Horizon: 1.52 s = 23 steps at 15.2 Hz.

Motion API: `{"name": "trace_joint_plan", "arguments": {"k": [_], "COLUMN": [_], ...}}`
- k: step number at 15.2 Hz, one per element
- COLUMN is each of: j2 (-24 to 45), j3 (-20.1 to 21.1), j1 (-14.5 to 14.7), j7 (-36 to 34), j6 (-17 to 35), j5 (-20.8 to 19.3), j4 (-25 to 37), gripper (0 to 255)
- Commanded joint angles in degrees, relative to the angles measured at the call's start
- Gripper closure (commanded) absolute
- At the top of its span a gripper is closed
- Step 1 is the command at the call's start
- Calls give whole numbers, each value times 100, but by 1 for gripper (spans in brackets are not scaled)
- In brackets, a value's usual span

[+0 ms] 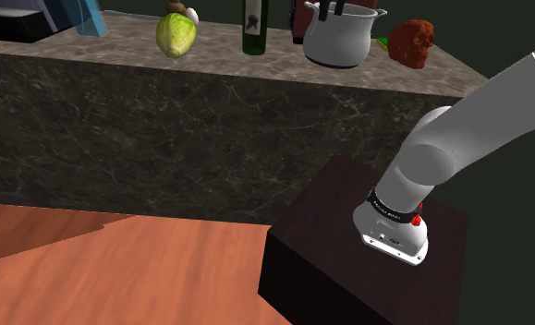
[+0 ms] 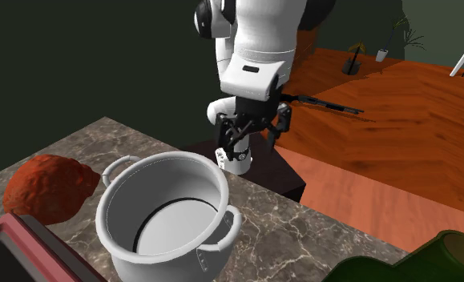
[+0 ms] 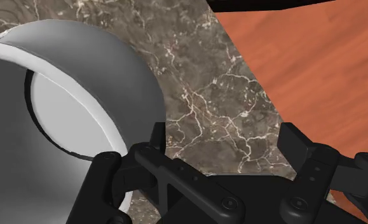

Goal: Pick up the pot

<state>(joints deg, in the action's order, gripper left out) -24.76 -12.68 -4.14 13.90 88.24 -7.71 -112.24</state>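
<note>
At the wrist: gripper (image 3: 227, 149) open, its two black fingers (image 3: 156, 139) standing apart with bare marble counter (image 3: 214, 83) between them, nothing held
Just beside it: pot (image 3: 81, 76), light grey, two loop handles, upright on the counter, its wall close by one finger; whether they touch cannot be told
Done: the approach, judging by the hand hanging at the pot's rim
Left: set the fingers over the rim or a handle, close, lift
Farther along the counter: lumpy red-brown object (image 1: 413, 42), dark green bottle (image 1: 254, 26), cabbage-like head (image 1: 176, 35)
Writing: bottle label shows a dark figure, no legible words; black band (image 1: 392, 207) low on the arm (image 1: 459, 129) too small to read
</note>
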Motion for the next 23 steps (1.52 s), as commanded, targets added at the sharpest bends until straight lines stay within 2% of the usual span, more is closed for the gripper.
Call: {"name": "trace_joint_plan", "arguments": {"k": [1,6,7,14,16,17,23], "j2": [402,1461,1524,1357,1357,1347,1346], "j3": [-214,-725,-749,-738,-738,-737,-736], "j1": [-42,-182,-197,-209,-209,-209,-209], "j7": [232,833,869,811,811,809,807], "j6": [-20,-192,-206,399,399,408,410], "j5": [41,306,328,274,274,270,271], "j4": [417,1592,1664,899,898,880,877], "gripper": [0,0,0,0,0,255,255]}}
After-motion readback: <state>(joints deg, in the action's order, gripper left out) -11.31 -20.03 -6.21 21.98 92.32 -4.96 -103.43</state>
